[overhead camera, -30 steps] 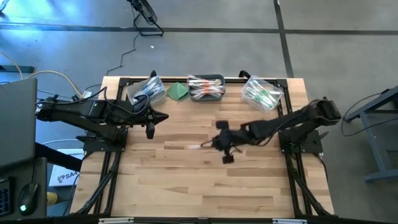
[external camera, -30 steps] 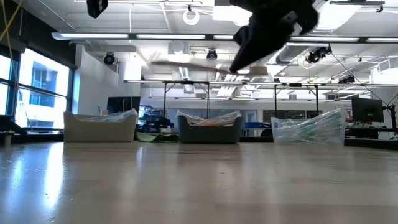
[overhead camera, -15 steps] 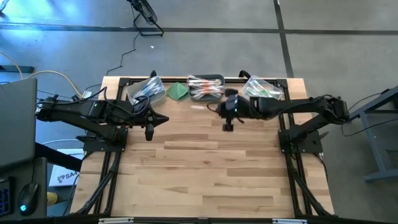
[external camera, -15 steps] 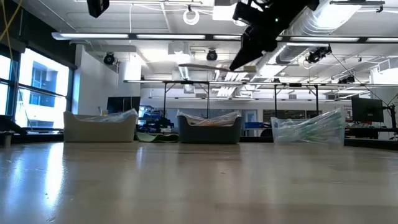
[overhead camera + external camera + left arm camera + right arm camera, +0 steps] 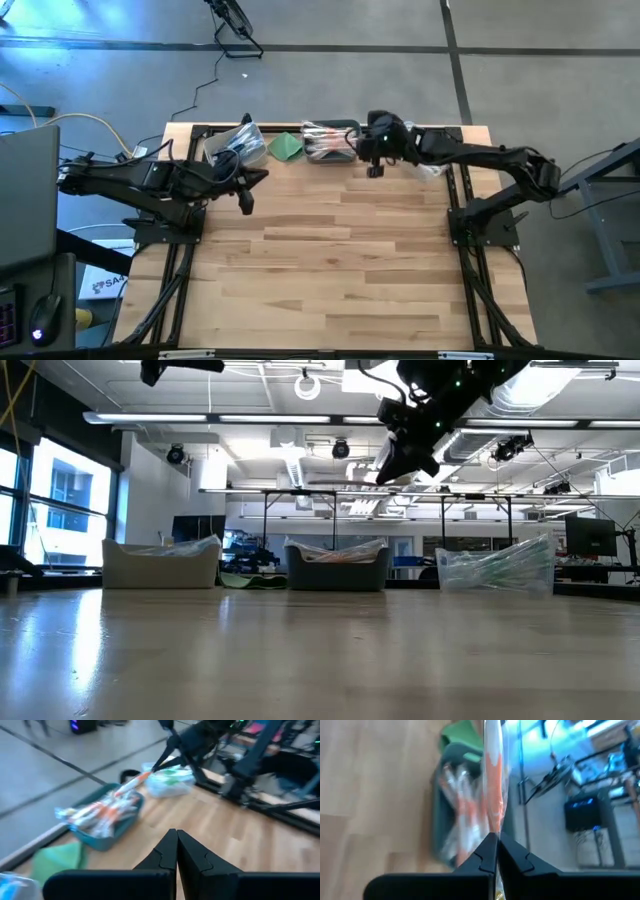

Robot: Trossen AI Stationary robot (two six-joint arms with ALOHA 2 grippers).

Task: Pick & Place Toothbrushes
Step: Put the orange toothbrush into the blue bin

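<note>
My right gripper hovers at the far edge over the middle bin, shut on one toothbrush that is pale with orange parts. The left wrist view shows that toothbrush above the teal bin, where several orange toothbrushes lie. More toothbrushes fill the left bin and the right bin. My left gripper waits shut and empty near the left bin, and its fingers meet. My right gripper pinches one end of the toothbrush between its two fingers. The fingers come from the table's right, slanting down. The toothbrush sticks out ahead along the fingers, clear of everything, its free end tilted down over the middle bin.
A folded green cloth lies between the left and middle bins. The three bins stand in a row along the far edge, and bare wooden tabletop stretches from them to the near edge.
My right gripper has swung from the table's middle toward the far edge and slightly up, rolling its wrist. It carried the toothbrush over the middle bin and stayed shut on it. My left gripper has turned a little toward the far edge in place.
</note>
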